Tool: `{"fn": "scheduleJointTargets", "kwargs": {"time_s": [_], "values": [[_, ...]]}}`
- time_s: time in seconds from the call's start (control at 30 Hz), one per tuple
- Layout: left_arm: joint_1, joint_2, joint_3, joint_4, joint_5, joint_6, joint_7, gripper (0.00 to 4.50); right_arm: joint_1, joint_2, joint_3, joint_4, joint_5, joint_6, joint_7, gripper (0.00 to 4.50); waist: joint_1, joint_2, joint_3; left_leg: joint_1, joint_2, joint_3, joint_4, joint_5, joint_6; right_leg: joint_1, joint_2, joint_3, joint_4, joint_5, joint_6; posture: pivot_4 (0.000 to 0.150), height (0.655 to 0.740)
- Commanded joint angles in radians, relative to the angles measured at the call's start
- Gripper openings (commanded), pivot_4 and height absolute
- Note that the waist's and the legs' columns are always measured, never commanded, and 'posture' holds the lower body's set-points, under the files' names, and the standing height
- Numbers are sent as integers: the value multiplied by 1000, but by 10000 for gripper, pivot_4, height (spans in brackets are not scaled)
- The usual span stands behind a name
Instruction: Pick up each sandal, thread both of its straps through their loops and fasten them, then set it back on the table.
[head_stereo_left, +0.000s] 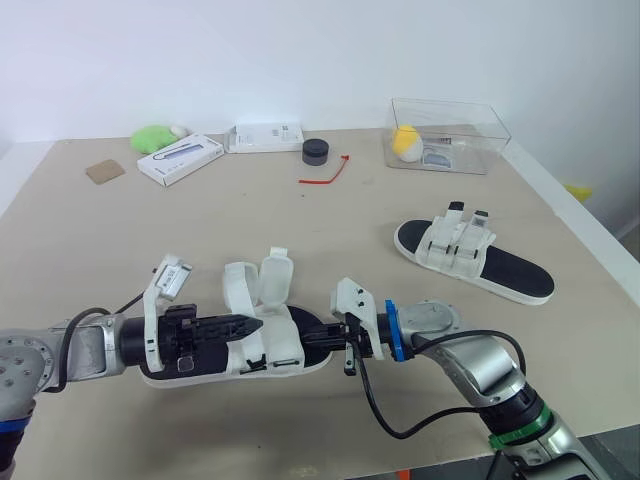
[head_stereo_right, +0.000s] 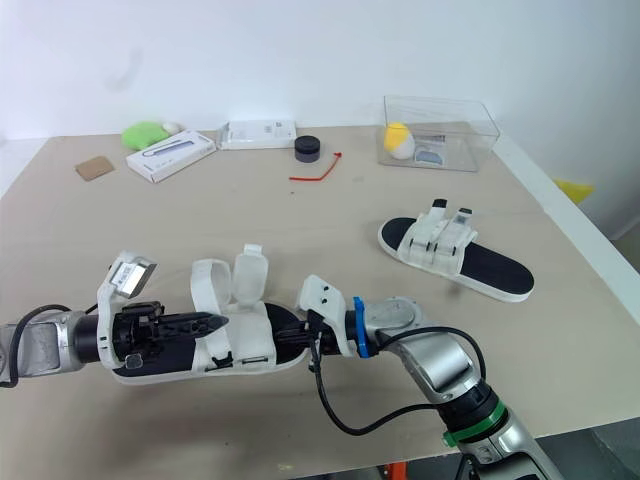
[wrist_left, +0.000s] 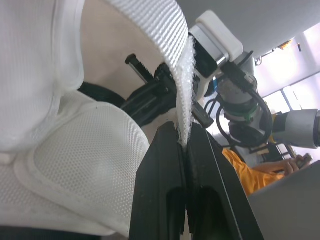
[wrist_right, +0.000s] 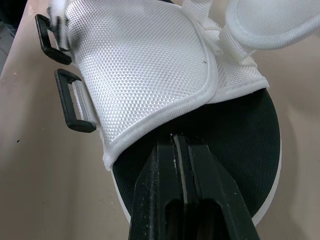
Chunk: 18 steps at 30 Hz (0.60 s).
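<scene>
We are threading: our left gripper (wrist_left: 184, 145) pinches the strap (wrist_left: 160, 35) of the sandal (head_stereo_left: 290, 362) lying between both grippers; the right gripper (wrist_right: 179, 145), clenched, touches its insole (wrist_right: 235, 130). Next we must steer that strap into a loop (wrist_right: 75, 107).

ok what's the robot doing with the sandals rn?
It's working on the near sandal at the front of the table. The left gripper is shut on one white strap, holding it up. The right gripper is shut, its tips at the black footbed under the white flap; can't tell if it clamps the sole. One black loop has no strap end fed through, so threading isn't done. The other sandal lies to the robot's right, not held.
</scene>
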Motion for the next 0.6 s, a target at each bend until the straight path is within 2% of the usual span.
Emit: {"fn": "scheduleJointTargets", "kwargs": {"time_s": [0.03,0.13,0.6], "values": [[6,12,24,-11,-35,11,4,211,10,-1,23,12,-11,12,-5,0,0,0,0,0,0,0,0,0,0,0,0,0,0,0,0,1500,7400],[2,16,28,5,-71,18,15,211,12,-1,22,9,-10,14,-7,0,0,0,0,0,0,0,0,0,0,0,0,0,0,0,0,1500,7400],[31,38,6,-40,60,32,-41,211,14,4,20,7,-10,13,-11,0,0,0,0,1,0,0,-1,0,0,0,1,0,0,0,-1,1500,7400]]}}
